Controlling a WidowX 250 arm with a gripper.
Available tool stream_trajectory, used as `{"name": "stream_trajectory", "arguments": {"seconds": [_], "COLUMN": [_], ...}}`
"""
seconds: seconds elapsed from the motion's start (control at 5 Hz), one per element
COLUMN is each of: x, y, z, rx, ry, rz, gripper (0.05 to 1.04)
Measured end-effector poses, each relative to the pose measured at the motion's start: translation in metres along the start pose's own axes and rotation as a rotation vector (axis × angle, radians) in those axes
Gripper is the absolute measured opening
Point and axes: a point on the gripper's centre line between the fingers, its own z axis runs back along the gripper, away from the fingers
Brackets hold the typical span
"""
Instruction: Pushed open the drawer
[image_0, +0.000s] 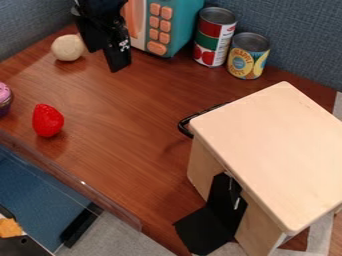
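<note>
1. Upper left of the frame: the black two-finger gripper is well apart from the drawer's cabinet, so the step in hand looks like the approach, or a pause away from the work; contact is not made.
2. Its pose is tip-down, slanting slightly towards the lower right, between a round cream-coloured ball and a teal toy microwave with orange buttons. Whether it is open or closed, I cannot tell.
3. Centre of the frame: a curved black handle juts out beside the cabinet's upper-left side, presumably marking the drawer front.
4. Right and lower right: the pale wooden box-shaped cabinet stands with its flat top hiding the drawer, so how far out it is cannot be told.
5. The next move probably calls for travelling right, lowering to handle height and pressing outward, away from the cabinet. Pressing inward could shut the drawer or shift the cabinet.
</note>
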Motion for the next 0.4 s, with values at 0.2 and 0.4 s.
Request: {"name": "stream_trajectory", "arguments": {"seconds": [0.2,0.4], "x": [-0.002,0.010], "y": [-0.001,-0.019], "z": [-0.006,-0.011], "rx": [-0.019,-0.067], "ry": [0.014,-0.024], "rz": [0.011,0.007], "gripper": [1.000,1.000]}}
